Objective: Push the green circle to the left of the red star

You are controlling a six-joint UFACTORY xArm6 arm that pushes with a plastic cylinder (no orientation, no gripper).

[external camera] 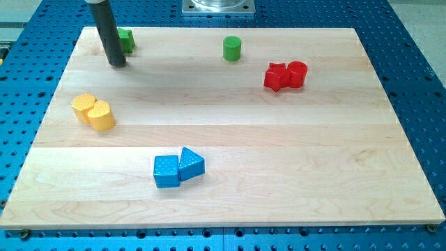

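The green circle (232, 49) stands near the view's top, a little right of centre. The red star (276, 77) lies to its right and lower, touching a red cylinder (297, 74) on its right side. My tip (117, 64) is at the view's upper left, far left of the green circle. It stands just in front of a second green block (126, 40), which the rod partly hides, so its shape is unclear.
Two yellow blocks (93, 111) sit together at the view's left. A blue cube (166, 171) and a blue triangular block (190, 163) touch each other at the lower middle. The wooden board (293, 153) lies on a blue perforated table.
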